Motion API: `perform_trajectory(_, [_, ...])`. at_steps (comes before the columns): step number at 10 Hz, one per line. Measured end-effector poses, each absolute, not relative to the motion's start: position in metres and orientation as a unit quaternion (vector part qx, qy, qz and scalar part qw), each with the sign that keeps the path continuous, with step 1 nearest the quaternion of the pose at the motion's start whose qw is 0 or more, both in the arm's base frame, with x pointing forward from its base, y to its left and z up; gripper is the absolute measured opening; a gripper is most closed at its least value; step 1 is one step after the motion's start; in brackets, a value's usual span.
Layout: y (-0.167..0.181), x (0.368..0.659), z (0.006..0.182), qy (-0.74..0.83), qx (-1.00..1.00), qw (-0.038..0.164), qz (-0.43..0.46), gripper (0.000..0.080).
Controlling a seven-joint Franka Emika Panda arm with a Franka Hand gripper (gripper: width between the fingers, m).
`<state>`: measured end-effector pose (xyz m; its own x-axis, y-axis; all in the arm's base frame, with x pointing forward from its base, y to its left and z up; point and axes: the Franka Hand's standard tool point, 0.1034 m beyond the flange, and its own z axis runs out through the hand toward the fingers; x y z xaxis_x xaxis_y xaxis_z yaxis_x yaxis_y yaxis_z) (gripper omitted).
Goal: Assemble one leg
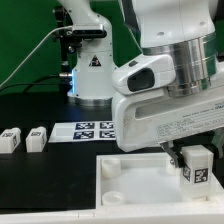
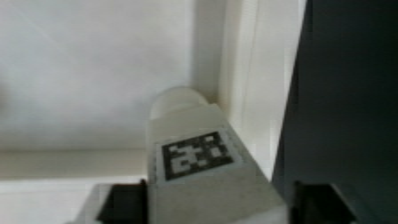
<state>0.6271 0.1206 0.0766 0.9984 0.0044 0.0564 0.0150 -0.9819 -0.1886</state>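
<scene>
My gripper is closing on a leg, a small white block with a black-and-white tag on its face. It is upright over the right part of the large white tabletop, by its near edge. In the wrist view the leg fills the middle between my two dark fingers, pointing toward the tabletop's raised rim. Whether its tip touches the tabletop I cannot tell. Two more legs lie on the black table at the exterior view's left.
The marker board lies on the black table behind the tabletop. The arm's white base stands at the back. A round corner socket shows at the tabletop's near-left corner. A green wall is behind.
</scene>
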Motion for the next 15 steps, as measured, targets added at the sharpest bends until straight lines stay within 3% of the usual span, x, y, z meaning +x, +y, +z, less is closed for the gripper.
perform_trajectory(1, [0.1201,0.6272,0.0766,0.042,-0.994,0.096,-0.024,0.0311])
perform_trajectory(3, [0.1196,0.6277,0.0767,0.122,-0.988,0.098,-0.017,0.0311])
perform_trajectory(6, [0.1174,0.6323,0.0765,0.376,-0.920,0.109,-0.016,0.0311])
perform_trajectory(9, [0.1192,0.6298,0.0738,0.604,-0.785,0.137,0.002,0.0313])
perform_trajectory(11, [0.1207,0.6288,0.0731,0.613,-0.777,0.141,0.002,0.0313])
perform_trajectory(12, [0.1210,0.6286,0.0726,0.606,-0.783,0.141,0.001,0.0390])
perform_trajectory(13, [0.1214,0.6284,0.0725,0.595,-0.791,0.140,0.000,0.0527])
perform_trajectory(14, [0.1233,0.6256,0.0725,0.501,-0.856,0.129,-0.001,0.0527])
perform_trajectory(15, [0.1240,0.6237,0.0739,0.400,-0.909,0.117,0.003,0.0624])
